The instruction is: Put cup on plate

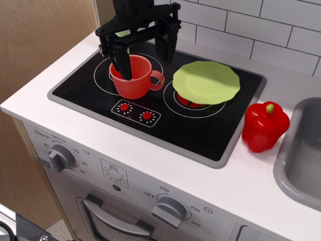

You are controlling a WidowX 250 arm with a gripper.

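Observation:
The coral-red cup (131,79) stands upright on the stove's left burner, its loop handle pointing right toward the plate. The lime-green plate (206,82) lies on the right burner, a short gap away from the cup. My black gripper (143,56) hangs over the cup with its jaws spread wide. The left finger (121,64) reaches down at the cup's left rim. The right finger (164,47) is behind and to the right of the cup, above the handle. The cup rests on the stove and is not lifted.
A glossy red bell pepper (265,126) stands on the white counter right of the black stovetop (200,135). A grey sink (301,155) is at the far right. A bit of a green object (123,34) shows behind the gripper. A tiled wall runs behind.

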